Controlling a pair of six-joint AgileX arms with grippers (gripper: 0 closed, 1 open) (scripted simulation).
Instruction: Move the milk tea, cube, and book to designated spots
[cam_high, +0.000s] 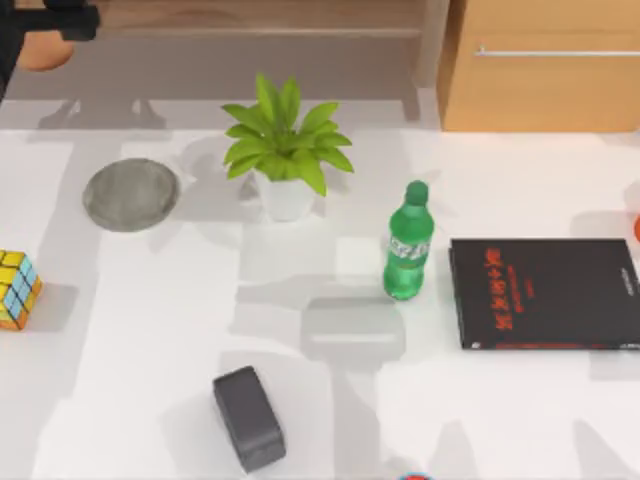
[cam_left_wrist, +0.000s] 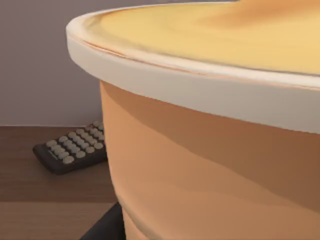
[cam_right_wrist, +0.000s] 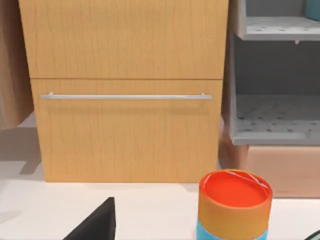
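Note:
The milk tea (cam_left_wrist: 210, 150), an orange-brown cup with a creamy top, looms close in the left wrist view. In the top view it (cam_high: 45, 50) is at the far left back, beyond the table, under my left gripper (cam_high: 55, 20), which is shut on it. A dark finger (cam_left_wrist: 102, 227) lies against its side. The cube (cam_high: 18, 290) sits at the table's left edge. The grey coaster (cam_high: 130, 193) lies back left, and the black book with red characters (cam_high: 545, 293) lies at the right. My right gripper (cam_right_wrist: 207, 232) is open, one finger (cam_right_wrist: 97, 225) showing. A teal-blue corner (cam_right_wrist: 313, 7) on a shelf is some other thing.
A potted plant (cam_high: 285, 150) stands mid-back, a green bottle (cam_high: 407, 245) beside the black book, and a dark grey block (cam_high: 248, 418) near the front. An orange-topped can (cam_right_wrist: 234, 210) stands before a wooden drawer cabinet (cam_right_wrist: 125, 90). A remote (cam_left_wrist: 72, 147) lies on a wooden surface behind the cup.

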